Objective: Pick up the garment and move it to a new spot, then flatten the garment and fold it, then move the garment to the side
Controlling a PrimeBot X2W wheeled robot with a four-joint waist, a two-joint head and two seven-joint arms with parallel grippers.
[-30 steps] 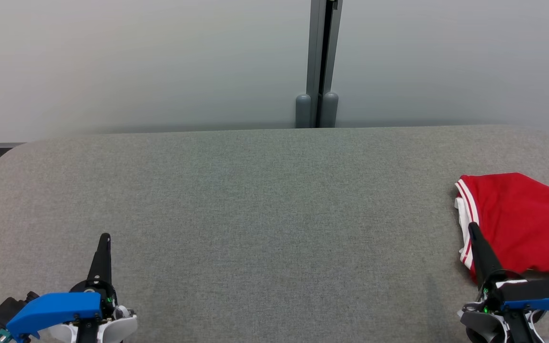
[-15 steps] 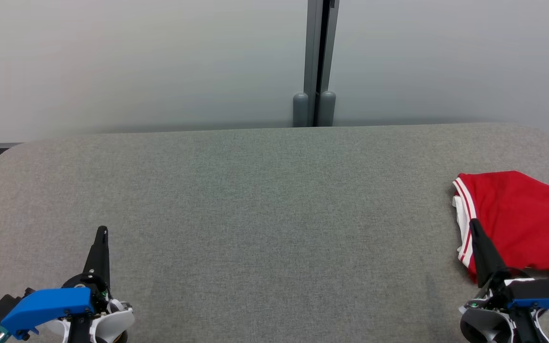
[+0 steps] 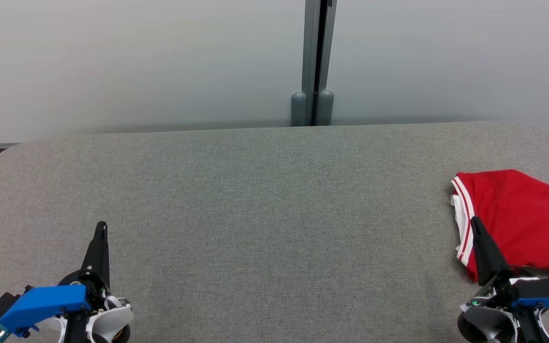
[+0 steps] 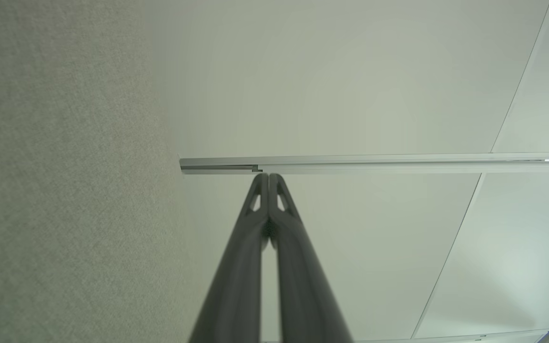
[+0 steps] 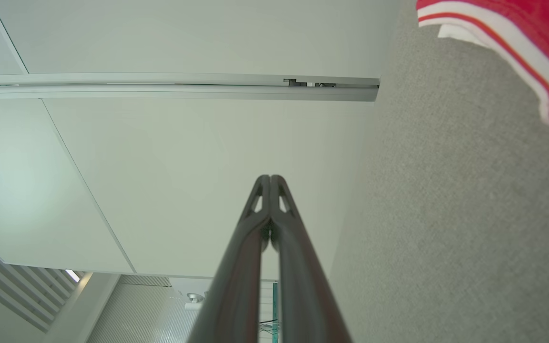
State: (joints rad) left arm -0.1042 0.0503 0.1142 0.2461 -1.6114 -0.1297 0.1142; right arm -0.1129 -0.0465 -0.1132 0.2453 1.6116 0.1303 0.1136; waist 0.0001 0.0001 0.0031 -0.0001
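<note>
Red garment point(image 3: 522, 214) looks folded at the table's point(image 3: 255, 214) right edge; we judge little remains, left gripper point(image 3: 100, 226) and right gripper point(image 3: 474, 222) clenched empty.

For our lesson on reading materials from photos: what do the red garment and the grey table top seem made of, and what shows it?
Red garment: soft matt cloth, perhaps jersey knit; it lies in soft folds, with white striped trim. Table top: probably a woven or felt-like textile covering, matt grey; fine flecked grain, no shine.
</note>
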